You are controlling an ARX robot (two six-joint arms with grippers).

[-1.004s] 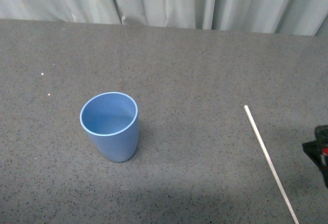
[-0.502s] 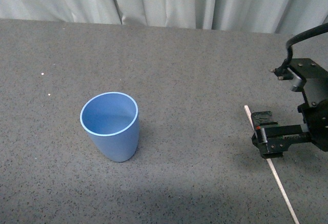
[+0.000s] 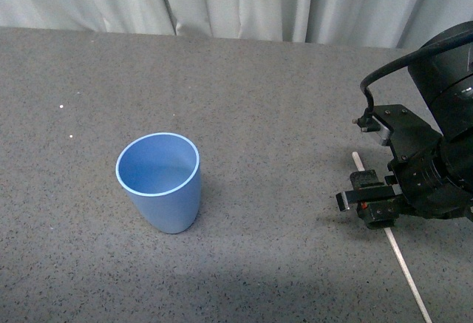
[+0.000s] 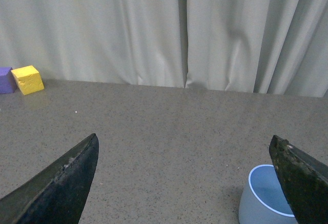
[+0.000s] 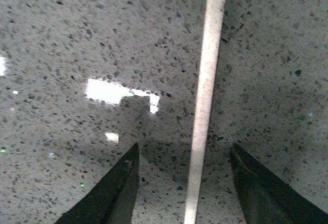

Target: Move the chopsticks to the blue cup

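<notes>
The blue cup (image 3: 160, 181) stands upright and empty on the grey speckled table, left of centre; it also shows in the left wrist view (image 4: 266, 198). The pale chopstick (image 3: 403, 260) lies flat on the table at the right, running from mid-right toward the near edge. My right gripper (image 3: 371, 206) is open and hangs just over the chopstick's far half. In the right wrist view the chopstick (image 5: 205, 96) runs between the two open jaws of my right gripper (image 5: 187, 155), untouched. My left gripper (image 4: 184, 147) is open and empty, out of the front view.
A yellow block (image 4: 28, 79) and a purple block (image 4: 6, 79) sit by the curtain (image 3: 236, 1) at the table's far edge. The right arm's black body (image 3: 443, 145) fills the right side of the front view.
My right arm has come in from the right edge and moved left and down over the chopstick. The cup and chopstick have not moved.
</notes>
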